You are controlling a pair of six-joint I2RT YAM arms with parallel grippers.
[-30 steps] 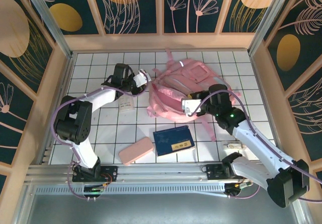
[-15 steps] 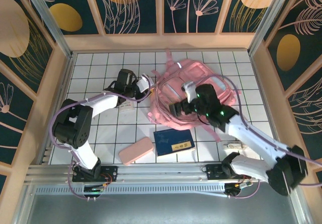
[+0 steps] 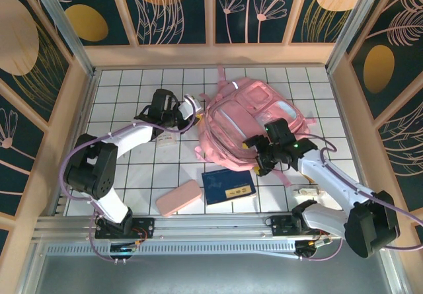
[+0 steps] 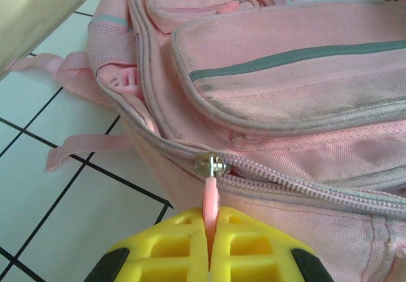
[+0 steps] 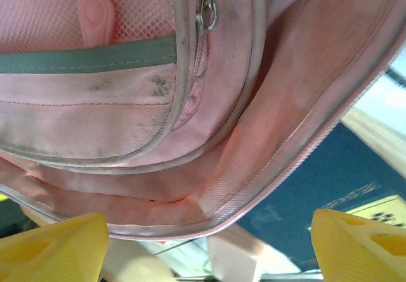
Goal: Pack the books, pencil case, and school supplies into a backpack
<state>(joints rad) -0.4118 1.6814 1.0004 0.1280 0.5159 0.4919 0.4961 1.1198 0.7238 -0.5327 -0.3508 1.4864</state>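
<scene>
While the backpack point(image 3: 246, 112) lay at the far middle of the surface point(image 3: 145, 175), the step in hand looked like opening its main zipper. The left hand point(image 4: 209, 247) pinched the flat pink zipper pull point(image 4: 210, 209) between its yellow fingers point(image 4: 260, 250). The right hand point(image 3: 262, 155) stood wide at the bag's near side, jaws either side of a soft fabric fold, gripping nothing. Next move probably called for the right hand to clamp that fold and brace the bag while the left dragged the slider. The bag was limp woven fabric with grey reflective strips. Thin dark-blue book point(image 3: 228, 185) and smooth rounded pencil case point(image 3: 179, 197) lay flat by the near edge, unpacked.
</scene>
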